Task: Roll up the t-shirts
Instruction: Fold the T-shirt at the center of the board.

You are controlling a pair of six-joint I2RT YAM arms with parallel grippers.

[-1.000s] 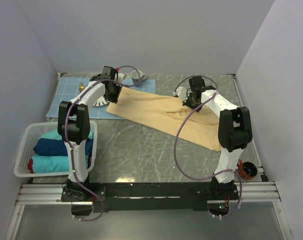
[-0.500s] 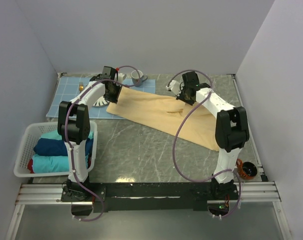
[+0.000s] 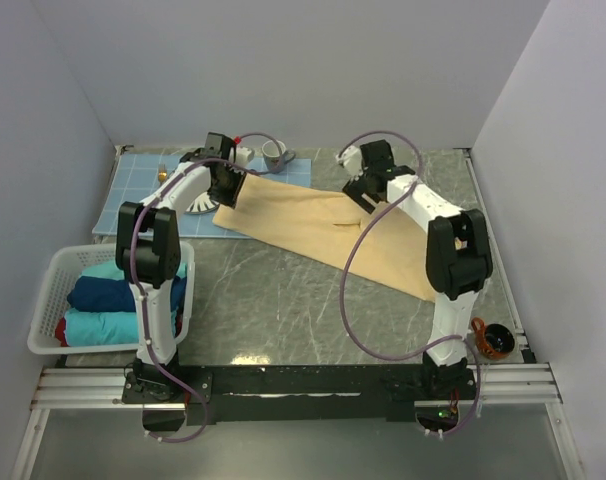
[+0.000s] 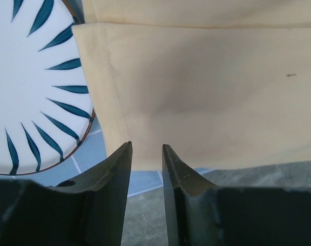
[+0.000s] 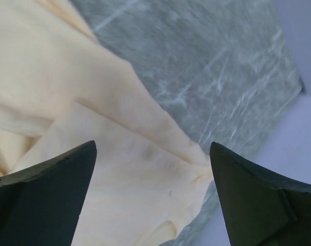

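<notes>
The pale yellow t-shirt [image 3: 293,222] lies spread on the desk [image 3: 283,310], ready for rolling, with the right hand [image 5: 153,146] released wide just above its rumpled edge, while the left hand [image 4: 147,147], jaws narrowed, has its tips at the corner hem, perhaps pinning it, perhaps not; I cannot tell.

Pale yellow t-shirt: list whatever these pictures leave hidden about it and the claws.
- Every view: whether the left claw pins the t-shirt's corner hem.
- Top view: the t-shirt's near right corner, under the white right arm.
- Top view: how many folded teal and navy shirts fill the white plastic basket; the left arm crosses them.
</notes>
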